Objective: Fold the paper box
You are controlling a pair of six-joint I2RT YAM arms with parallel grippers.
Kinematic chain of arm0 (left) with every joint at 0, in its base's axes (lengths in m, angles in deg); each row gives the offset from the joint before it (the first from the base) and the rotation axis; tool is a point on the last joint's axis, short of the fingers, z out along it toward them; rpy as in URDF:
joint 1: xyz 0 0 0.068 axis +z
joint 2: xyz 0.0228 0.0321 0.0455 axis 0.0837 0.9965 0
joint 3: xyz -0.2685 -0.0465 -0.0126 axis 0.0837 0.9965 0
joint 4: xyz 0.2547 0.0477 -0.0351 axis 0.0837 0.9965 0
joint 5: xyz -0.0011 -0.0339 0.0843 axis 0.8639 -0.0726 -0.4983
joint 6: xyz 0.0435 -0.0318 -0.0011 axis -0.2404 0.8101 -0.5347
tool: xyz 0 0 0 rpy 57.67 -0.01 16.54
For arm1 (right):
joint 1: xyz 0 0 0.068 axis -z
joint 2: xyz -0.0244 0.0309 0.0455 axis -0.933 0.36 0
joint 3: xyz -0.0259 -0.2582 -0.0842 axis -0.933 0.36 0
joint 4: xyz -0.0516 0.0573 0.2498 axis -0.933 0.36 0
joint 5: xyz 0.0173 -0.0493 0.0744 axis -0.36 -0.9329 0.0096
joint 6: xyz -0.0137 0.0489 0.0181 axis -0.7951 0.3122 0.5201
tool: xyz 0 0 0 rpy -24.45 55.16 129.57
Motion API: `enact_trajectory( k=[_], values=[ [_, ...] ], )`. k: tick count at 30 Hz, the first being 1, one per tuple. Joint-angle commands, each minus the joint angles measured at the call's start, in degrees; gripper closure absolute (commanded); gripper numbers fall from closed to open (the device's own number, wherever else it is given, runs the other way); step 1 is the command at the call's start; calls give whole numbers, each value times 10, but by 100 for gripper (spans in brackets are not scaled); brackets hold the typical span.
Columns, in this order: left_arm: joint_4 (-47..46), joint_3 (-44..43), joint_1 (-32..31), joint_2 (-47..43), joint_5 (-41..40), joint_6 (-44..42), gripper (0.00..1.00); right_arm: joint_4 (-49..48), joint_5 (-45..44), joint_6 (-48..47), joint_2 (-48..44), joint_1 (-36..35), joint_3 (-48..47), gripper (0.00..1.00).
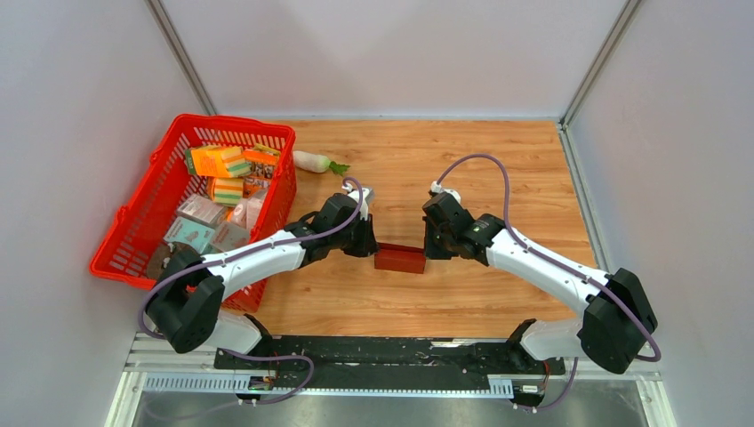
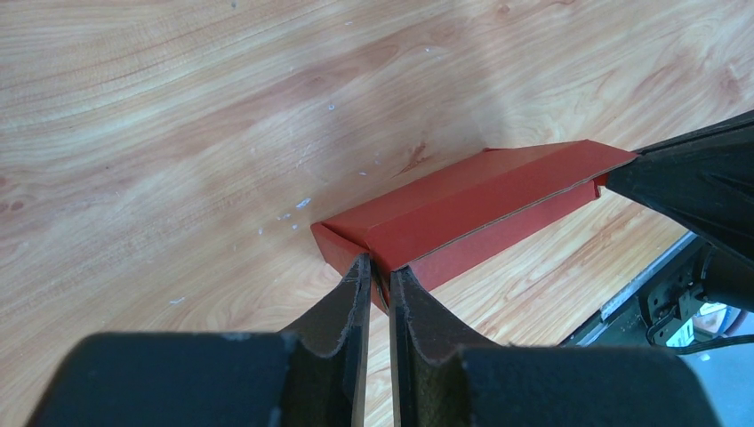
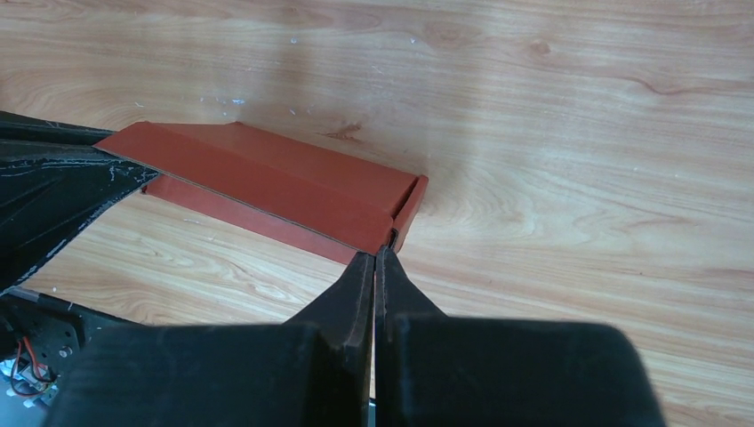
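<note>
Where the two arms reach in from the bottom edge of the overhead view, they meet at the box (image 1: 398, 260), a dark red cardboard piece lying on the wooden worktop (image 1: 498, 160) at the centre of the frame. The left end effector (image 2: 380, 267) is clamped on the box's left end, its fingers nearly together with the cardboard wall nipped between them. The right end effector (image 3: 377, 258) is clenched, its tips pressed to the opposite end wall. Whether any cardboard sits between them cannot be told. Holding both ends probably steadies the box so that the long top flap, folded over the body, lies flat while the end flaps are tucked. Farther back, at upper left, a red basket (image 1: 236, 123) holds packets (image 1: 222, 160). A white radish (image 1: 313, 161) lies just right of its far corner.
</note>
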Motion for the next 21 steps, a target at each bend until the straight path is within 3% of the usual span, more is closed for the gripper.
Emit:
enact_trajectory(
  k=[1, 10, 21],
  values=[
    [5, 2, -13, 15, 13, -4, 83, -59, 78, 32, 5, -11, -20, 100],
    [9, 1, -13, 15, 13, -8, 83, -27, 28, -26, 5, -14, -17, 100],
    [12, -1, -13, 12, 15, -10, 83, -19, -60, -92, 7, -73, -20, 100]
  ],
)
